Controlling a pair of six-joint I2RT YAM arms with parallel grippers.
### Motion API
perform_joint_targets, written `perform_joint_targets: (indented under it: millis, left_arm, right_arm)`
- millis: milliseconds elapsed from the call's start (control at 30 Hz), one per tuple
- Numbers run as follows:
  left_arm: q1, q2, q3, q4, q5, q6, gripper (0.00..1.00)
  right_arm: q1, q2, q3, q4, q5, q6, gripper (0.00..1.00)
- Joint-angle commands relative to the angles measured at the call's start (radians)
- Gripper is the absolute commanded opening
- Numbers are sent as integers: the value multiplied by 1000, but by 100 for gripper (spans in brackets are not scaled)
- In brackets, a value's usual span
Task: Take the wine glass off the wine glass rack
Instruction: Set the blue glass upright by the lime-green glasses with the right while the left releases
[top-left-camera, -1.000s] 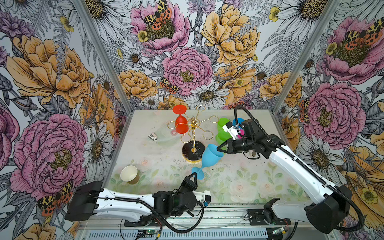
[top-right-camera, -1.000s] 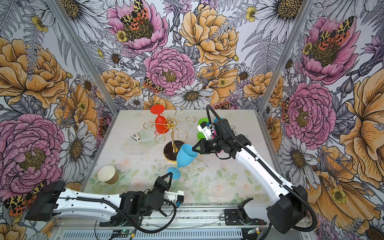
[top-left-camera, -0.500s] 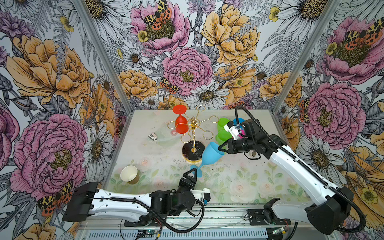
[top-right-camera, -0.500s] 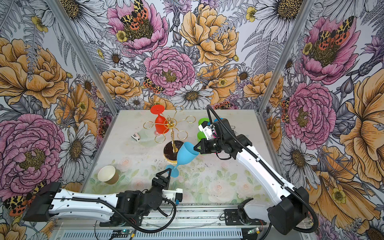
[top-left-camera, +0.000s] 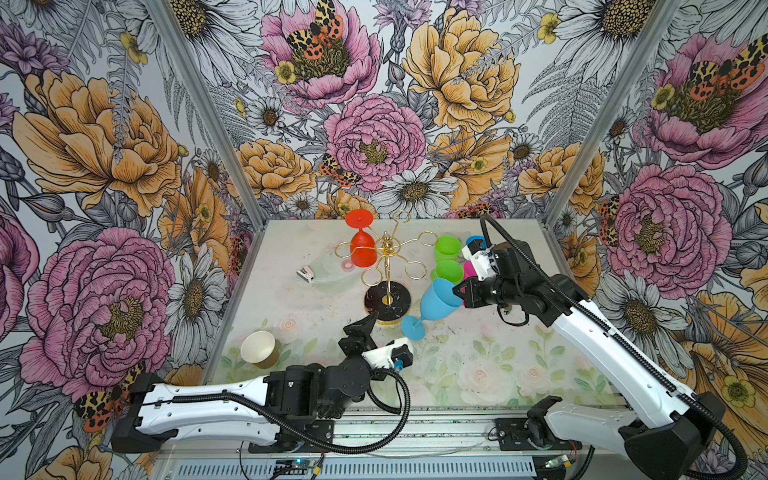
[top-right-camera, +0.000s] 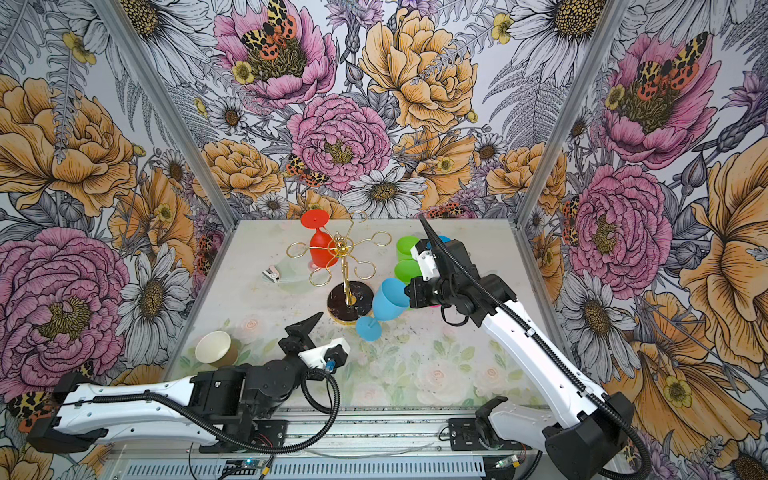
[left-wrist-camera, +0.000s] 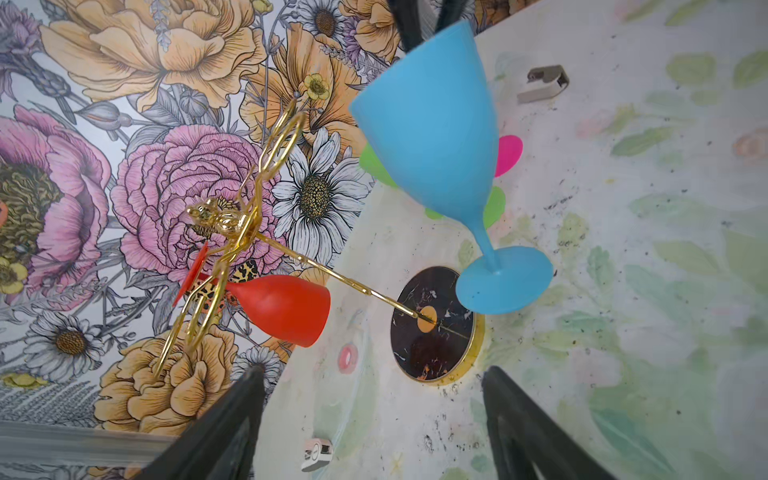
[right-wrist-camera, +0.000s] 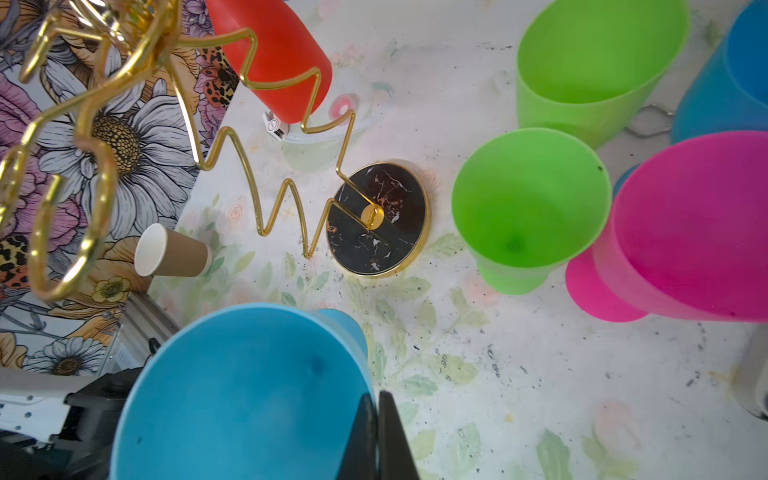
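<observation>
Top views: in both top views the wine glass rack (top-left-camera: 387, 266) stands upright near the middle of the counter (top-left-camera: 478, 374), on its round black base with a gold rim.
Right arm: the right gripper (right-wrist-camera: 378, 399) is closed on the rim of the blue wine glass (top-left-camera: 438, 301), one finger inside the bowl and one outside.
Blue glass position: off the rack and clear of its loop arms. It is tilted with the bowl up toward the right gripper and the foot down, just beside the rack's base. Whether the foot touches the counter cannot be told.
Left arm: the left gripper (left-wrist-camera: 372, 370) is open with its jaws spread wide and holds nothing. It is well above the counter in front of the rack's base and apart from the blue foot.
Rack load: a red wine glass (top-left-camera: 362, 248) hangs upside down from one loop arm on the far left side. The other loops in view carry nothing.
Right of rack: two green glasses (right-wrist-camera: 528, 195) and a pink glass (right-wrist-camera: 698, 224) stand close together, mouths up.
Front left: a paper cup (top-left-camera: 258, 349) stands upright, well apart from the rack.
</observation>
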Motion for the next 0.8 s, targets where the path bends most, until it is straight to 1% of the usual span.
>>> perform_joint_targets:
  millis: [0,67,133,267,433,633,667,700,767]
  left_arm:
    - [61,-64,48,-88,108,-237,85]
    - [115,-103,60,-103,171,-303,85]
    - [205,-135,70,-121,237,-364,85]
    - [340,-174,82,-148,311,-448,86]
    - [482,-138,128,-215,395,-539,85]
    - [619,-103,156,-236,482,-626,86]
    - [645,-101,160,-241,510,-641,85]
    - [676,-98,163,-246,547,-656,88]
    - [734,-92,169,-259,645,-670,88]
  right_arm:
    - [36,-14,14,-36,168,-46,0]
    - [58,-10,11,-46,230,-55,0]
    - [76,-4,4,-50,284,-64,0]
    - [104,16,-11,-53,366,-76,0]
    - [119,57,-21,-51,409,-91,0]
    - [122,98,-23,-48,450,-102,0]
    - [122,104,-23,-47,456,-104,0]
    - [122,110,-24,-46,463,-104,0]
    - [123,117,-28,-39,473,-105,0]
